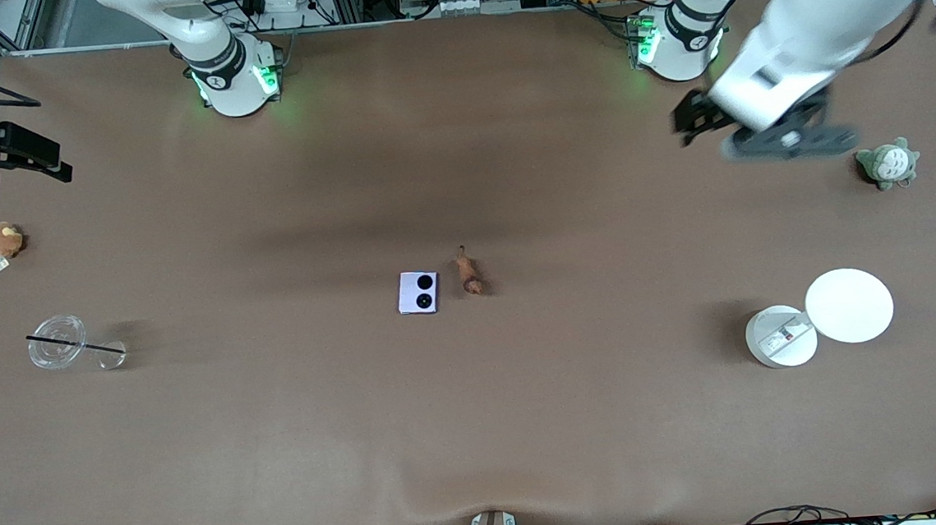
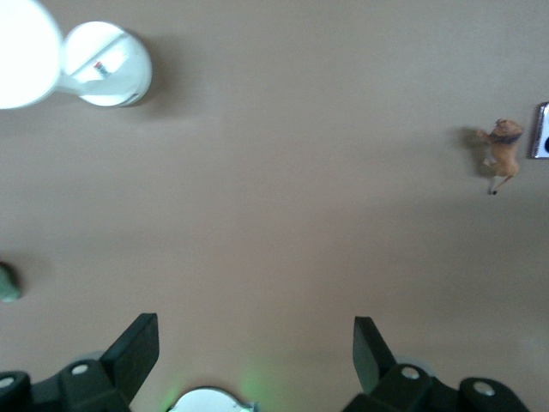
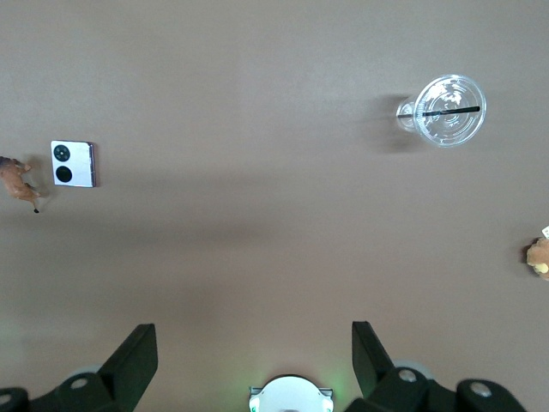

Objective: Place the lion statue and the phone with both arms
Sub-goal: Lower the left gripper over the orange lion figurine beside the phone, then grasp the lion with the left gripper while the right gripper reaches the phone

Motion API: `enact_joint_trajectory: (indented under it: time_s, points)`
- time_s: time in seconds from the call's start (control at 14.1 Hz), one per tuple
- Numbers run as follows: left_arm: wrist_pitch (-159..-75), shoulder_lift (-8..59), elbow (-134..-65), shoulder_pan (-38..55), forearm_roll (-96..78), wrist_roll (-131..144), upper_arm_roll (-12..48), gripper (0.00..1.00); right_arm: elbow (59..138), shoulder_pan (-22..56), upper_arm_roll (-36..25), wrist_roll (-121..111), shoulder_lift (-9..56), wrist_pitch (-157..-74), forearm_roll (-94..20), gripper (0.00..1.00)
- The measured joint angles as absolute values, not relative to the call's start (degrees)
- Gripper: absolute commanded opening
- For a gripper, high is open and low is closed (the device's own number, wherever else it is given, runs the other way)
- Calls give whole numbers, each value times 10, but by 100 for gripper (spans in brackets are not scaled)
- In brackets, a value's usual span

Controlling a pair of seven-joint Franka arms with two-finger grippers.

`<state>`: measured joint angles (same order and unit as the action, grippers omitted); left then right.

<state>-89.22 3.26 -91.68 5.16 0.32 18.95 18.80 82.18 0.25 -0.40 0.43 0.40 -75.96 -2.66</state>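
Observation:
The lion statue (image 1: 469, 275), a tiny reddish-brown figurine, lies on the brown table near its middle. Beside it, toward the right arm's end, lies the pale lavender phone (image 1: 418, 292), its two black circles facing up. My left gripper (image 1: 764, 133) hangs high over the table by its own base, open and empty. The left wrist view shows its dark fingers (image 2: 137, 348) wide apart, with the lion statue (image 2: 502, 150) and the phone's edge (image 2: 540, 130) far off. My right gripper (image 3: 249, 343) is also up high, open and empty, and sees the phone (image 3: 72, 163) and lion statue (image 3: 15, 178).
A clear cup with a black straw (image 1: 56, 342) and a brown plush (image 1: 3, 240) sit toward the right arm's end. A grey-green plush (image 1: 888, 164) and two white discs (image 1: 848, 305) (image 1: 780, 337) sit toward the left arm's end.

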Motion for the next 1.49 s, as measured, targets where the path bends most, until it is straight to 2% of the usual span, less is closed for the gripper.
enact_joint_trajectory:
  time_s: [0.14, 0.5, 1.28, 1.49]
  points:
    - [-938, 86, -917, 62, 3, 227, 213, 100, 822, 2, -4, 4, 5, -757, -27, 100]
    - [-1055, 213, -907, 150, 3, 364, 219, 100, 822, 2, -6, 4, 5, -756, -27, 100]
    - [-1274, 401, -861, 267, 84, 648, 213, 100, 823, 3, -3, -7, 43, -755, -26, 100]
    - [-1309, 428, -842, 315, 87, 674, 173, 90, 823, 3, -3, -14, 47, -754, -28, 100]
